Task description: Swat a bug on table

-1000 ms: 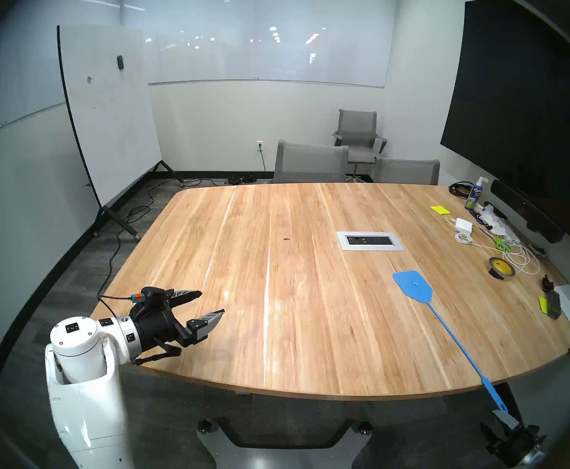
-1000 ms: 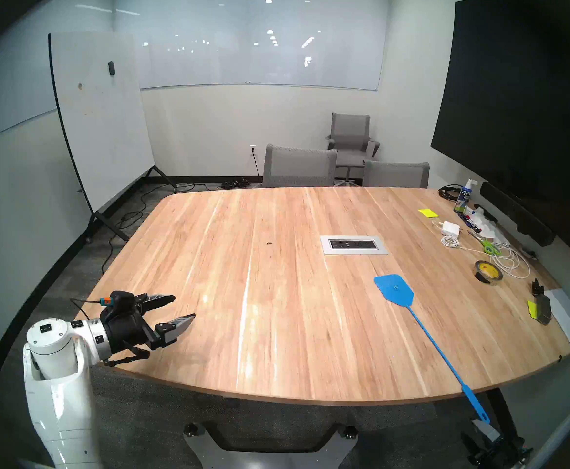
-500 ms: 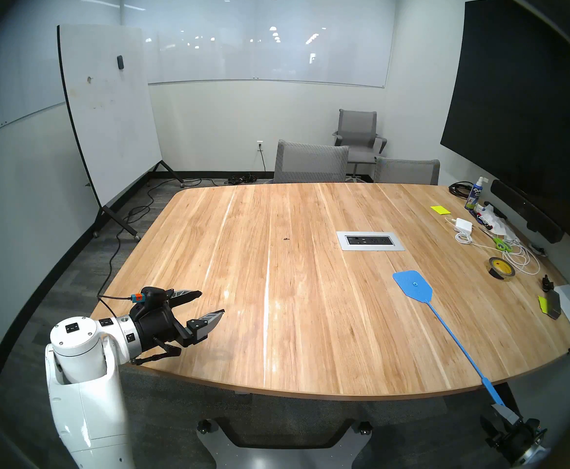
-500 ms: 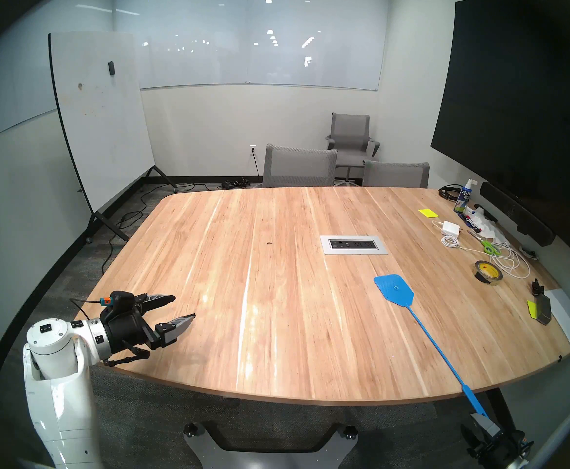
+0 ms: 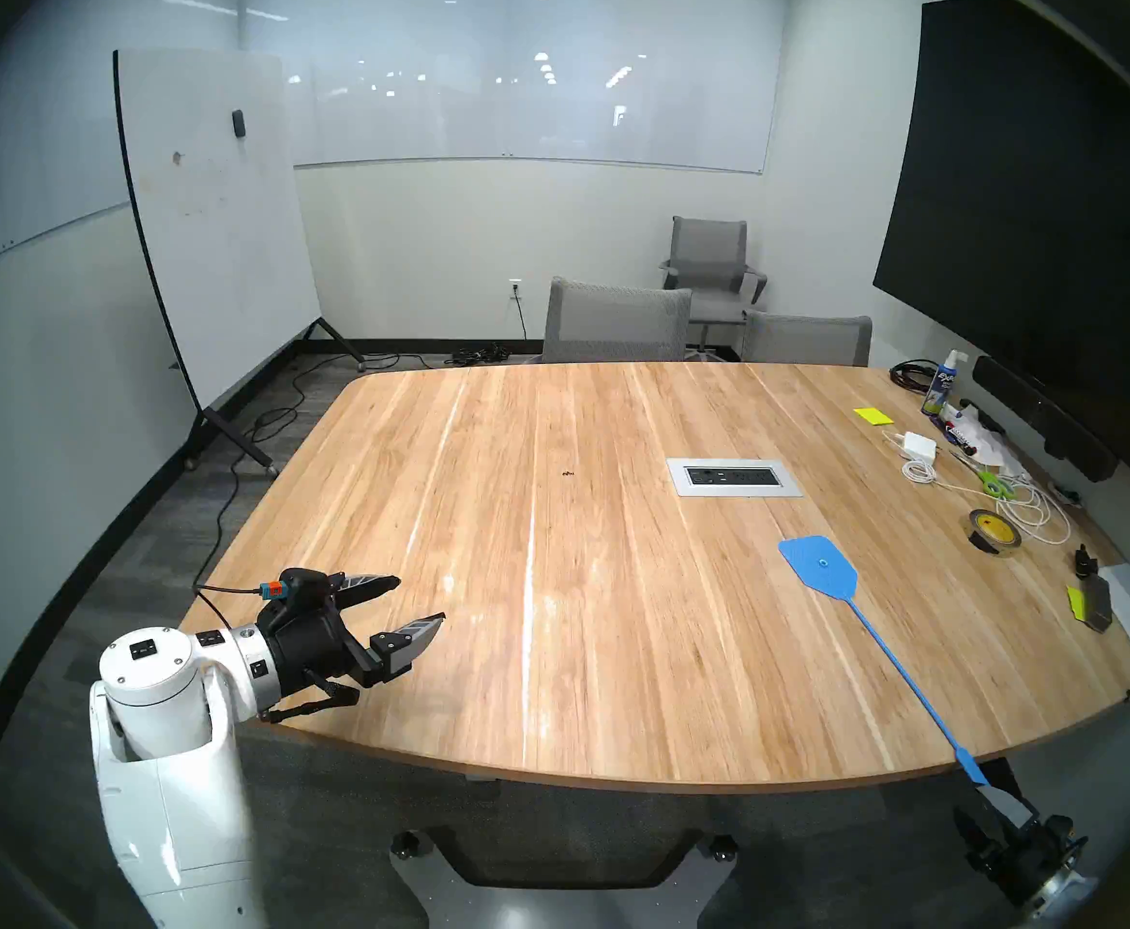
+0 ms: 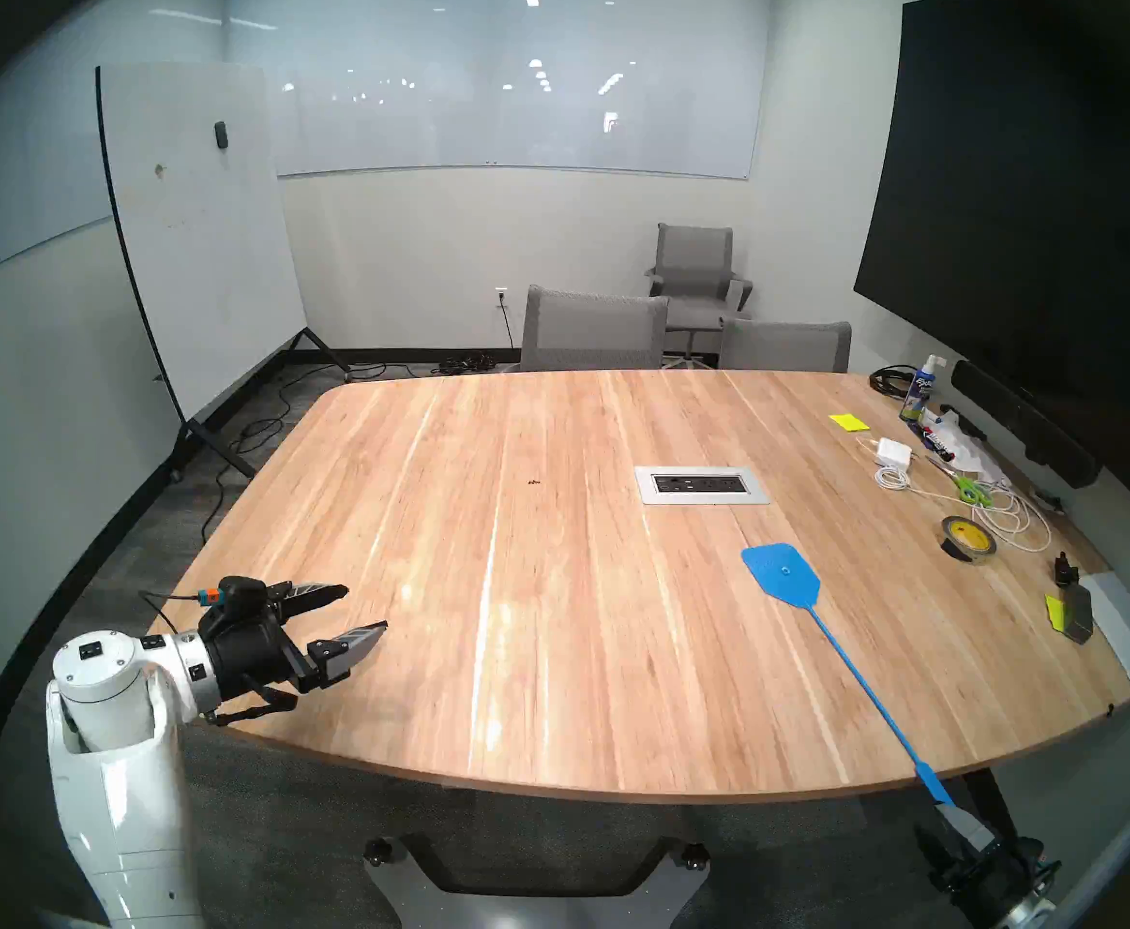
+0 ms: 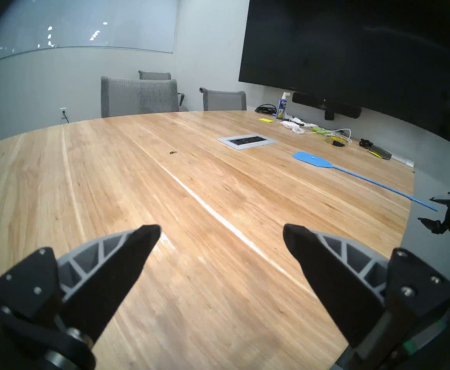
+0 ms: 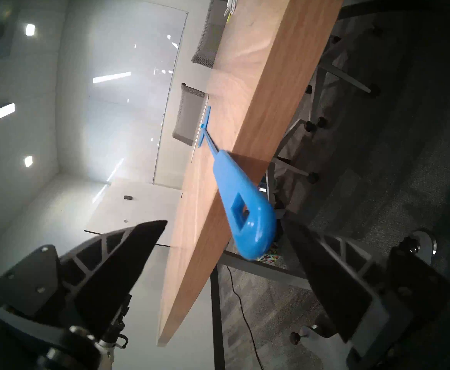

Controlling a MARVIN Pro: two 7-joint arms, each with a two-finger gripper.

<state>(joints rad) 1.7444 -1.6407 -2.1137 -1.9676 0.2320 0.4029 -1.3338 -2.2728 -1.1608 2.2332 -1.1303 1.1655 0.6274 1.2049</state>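
I see the bug (image 5: pixel 568 473) as a tiny dark speck on the counter (image 5: pixel 481 639), lying to the left of the outlet panel (image 5: pixel 734 477) and well apart from it; the left wrist view shows it too (image 7: pixel 173 152), small, with leg-like bits. The swatter (image 5: pixel 819 564) lies flat on the counter, its head near the panel on the side towards me and a little to the right, its thin handle running back past the counter edge so the grip end overhangs. My right gripper (image 8: pixel 225 225) sits off that edge, far from the panel, jaws spread wide, with the swatter's grip (image 8: pixel 247 217) between the two fingers; from the wrist view I cannot tell whether either finger touches it. In the head view one grey finger (image 5: pixel 1011 803) lies just at the handle's end. My left gripper (image 5: pixel 422 599) hangs over the near left corner of the counter, well apart from the panel and from the bug, jaws released and holding nothing. Beyond the panel to the right lie a tape roll (image 5: pixel 994 532), scissors (image 5: pixel 994 484), white cable (image 5: pixel 1031 512) and a spray bottle (image 5: pixel 942 383).
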